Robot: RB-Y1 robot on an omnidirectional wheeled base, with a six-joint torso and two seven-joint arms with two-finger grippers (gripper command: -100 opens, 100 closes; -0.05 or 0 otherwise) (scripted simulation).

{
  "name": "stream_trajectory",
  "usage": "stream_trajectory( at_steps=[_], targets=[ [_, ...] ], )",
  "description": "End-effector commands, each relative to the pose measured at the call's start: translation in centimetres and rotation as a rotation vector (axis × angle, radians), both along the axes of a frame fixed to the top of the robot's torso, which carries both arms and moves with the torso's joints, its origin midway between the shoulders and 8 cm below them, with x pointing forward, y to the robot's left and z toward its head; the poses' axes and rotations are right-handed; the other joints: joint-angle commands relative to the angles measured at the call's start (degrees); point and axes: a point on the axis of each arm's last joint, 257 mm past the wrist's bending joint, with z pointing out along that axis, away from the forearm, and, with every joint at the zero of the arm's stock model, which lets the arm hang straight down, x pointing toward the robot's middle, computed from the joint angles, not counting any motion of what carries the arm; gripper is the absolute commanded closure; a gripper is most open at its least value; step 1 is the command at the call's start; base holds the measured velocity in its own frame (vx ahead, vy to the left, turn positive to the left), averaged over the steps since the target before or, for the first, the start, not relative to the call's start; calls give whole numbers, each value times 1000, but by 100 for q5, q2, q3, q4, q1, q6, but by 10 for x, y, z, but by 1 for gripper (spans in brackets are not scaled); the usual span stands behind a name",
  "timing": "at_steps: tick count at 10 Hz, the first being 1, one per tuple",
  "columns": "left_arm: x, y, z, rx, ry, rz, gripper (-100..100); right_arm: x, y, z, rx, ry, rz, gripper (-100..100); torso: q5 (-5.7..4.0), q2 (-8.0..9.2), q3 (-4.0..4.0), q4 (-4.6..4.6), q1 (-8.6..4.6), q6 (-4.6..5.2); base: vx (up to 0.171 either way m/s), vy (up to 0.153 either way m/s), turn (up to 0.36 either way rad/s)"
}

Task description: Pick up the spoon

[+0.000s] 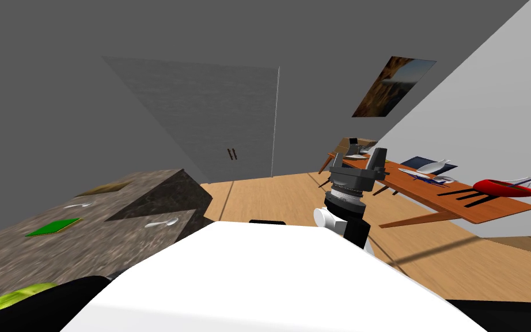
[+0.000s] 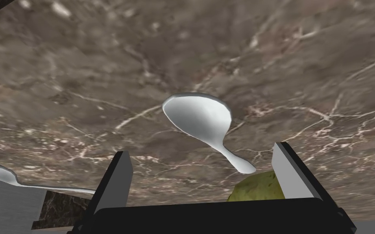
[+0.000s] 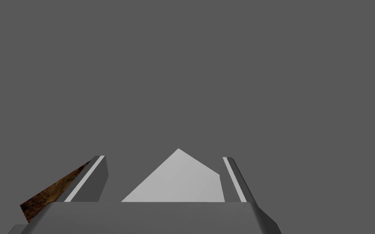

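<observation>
Marbled brown tabletop [image 2: 101, 61] carries a pale spoon [image 2: 201, 122], its handle seemingly untouched between the left hand's [image 2: 201, 151] wide-spread fingers; the right hand [image 3: 162, 159], raised, also stands wide.

Brown veined stone counter [image 1: 40, 253] on the left. On it:
- white spoon [image 1: 161, 222] near the counter's inner edge
- second spoon [image 1: 79, 205] farther along
- flat green square [image 1: 55, 226] near the second spoon, not touching it
- yellow-green object [image 1: 5, 302] at the near end, partly cut off

Right gripper [image 1: 367, 154] is raised over the wood floor [image 1: 270, 199], fingers apart. Beyond it, a wooden table [image 1: 425, 193] carries a red bowl-like object [image 1: 497, 187]. Grey double doors [image 1: 224, 121] stand on the far wall, with a framed picture [image 1: 394, 86] to their right.
</observation>
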Motion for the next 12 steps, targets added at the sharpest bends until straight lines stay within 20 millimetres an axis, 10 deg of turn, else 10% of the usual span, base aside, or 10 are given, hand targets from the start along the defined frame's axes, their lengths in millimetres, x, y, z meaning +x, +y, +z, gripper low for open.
stream_trajectory(
  at_steps=[1,11,12],
  targets=[
    [-2,2,-2,1,3,-4,-100,0,0,0,0,0,0,0,0,0,0,0,0,0,13,-1,-3],
    [-12,8,-16,-5,-1,0,-100,0,0,0,0,0,0,0,0,1,1,0,0,0,11,0,-2],
    [-12,8,-16,-4,0,-2,100,0,0,0,0,0,0,0,-1,2,1,0,0,0,0,0,0]
  ],
)
